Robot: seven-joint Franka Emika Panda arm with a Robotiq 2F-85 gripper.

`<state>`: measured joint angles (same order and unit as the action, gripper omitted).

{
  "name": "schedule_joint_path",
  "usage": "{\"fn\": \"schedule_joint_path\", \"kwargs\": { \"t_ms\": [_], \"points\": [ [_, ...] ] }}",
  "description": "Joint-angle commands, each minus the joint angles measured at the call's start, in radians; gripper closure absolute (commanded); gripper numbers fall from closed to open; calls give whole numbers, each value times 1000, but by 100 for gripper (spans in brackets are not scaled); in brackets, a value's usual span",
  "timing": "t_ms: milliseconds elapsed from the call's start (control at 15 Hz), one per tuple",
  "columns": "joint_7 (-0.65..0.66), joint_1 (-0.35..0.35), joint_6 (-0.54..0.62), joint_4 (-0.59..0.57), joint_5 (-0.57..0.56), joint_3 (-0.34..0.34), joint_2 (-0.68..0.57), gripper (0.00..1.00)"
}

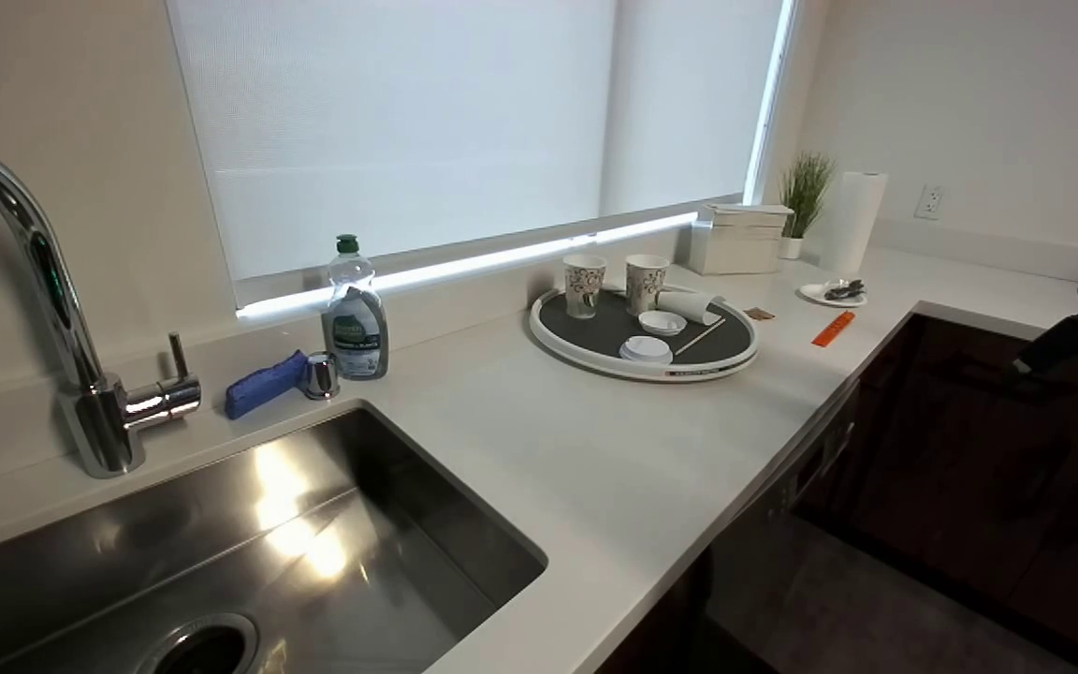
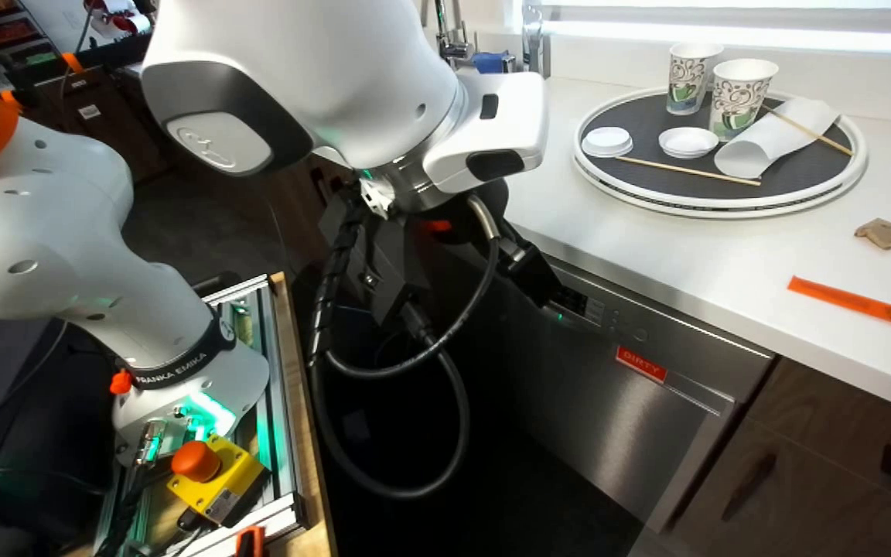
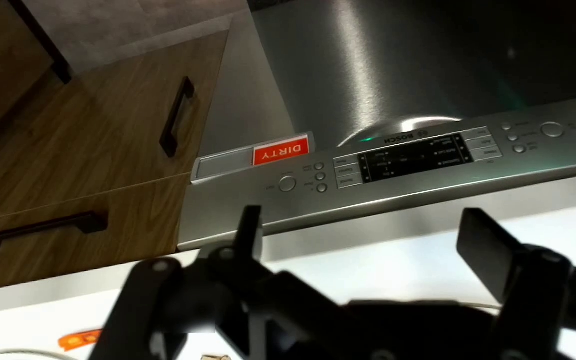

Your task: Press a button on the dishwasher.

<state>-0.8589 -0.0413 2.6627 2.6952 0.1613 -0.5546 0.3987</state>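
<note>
claw [image 3: 362, 222], nearest in the wrist view: jaws wide apart, nothing held. dishwasher [image 3: 408, 90] lies ahead, past the fingertips [image 3: 249, 227]; its long button strip [image 3: 418, 157] runs across, slightly aslant to the finger-to-finger line. contact: cannot tell.

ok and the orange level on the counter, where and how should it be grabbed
Likely best around the middle of the orange level, straight down from above; the open gripper should then close across its narrow width. The level lies flat on the counter, long and slim, with nothing resting on it.
</note>
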Motion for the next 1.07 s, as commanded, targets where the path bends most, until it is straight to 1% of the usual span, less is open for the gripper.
{"fn": "schedule_joint_path", "kwargs": {
  "t_ms": [0,67,133,200,267,400,533,600,733,800,1000],
  "points": [
    [18,-43,62,10,-24,57,-10,0],
    [14,-47,108,10,-35,64,-38,0],
    [-12,-31,103,2,-16,47,-54,0],
    [-43,-9,140,7,10,21,-86,0],
    [-70,23,142,10,33,-16,-97,0],
    [-112,47,167,17,59,-56,-149,0],
    [-186,92,168,13,112,-117,-191,0],
    [-278,140,148,11,166,-166,-191,0],
    [-387,200,158,2,256,-223,-235,0],
    [-450,239,148,-8,321,-259,-248,0],
    [-603,329,137,-46,494,-337,-313,0]
  ]
}}
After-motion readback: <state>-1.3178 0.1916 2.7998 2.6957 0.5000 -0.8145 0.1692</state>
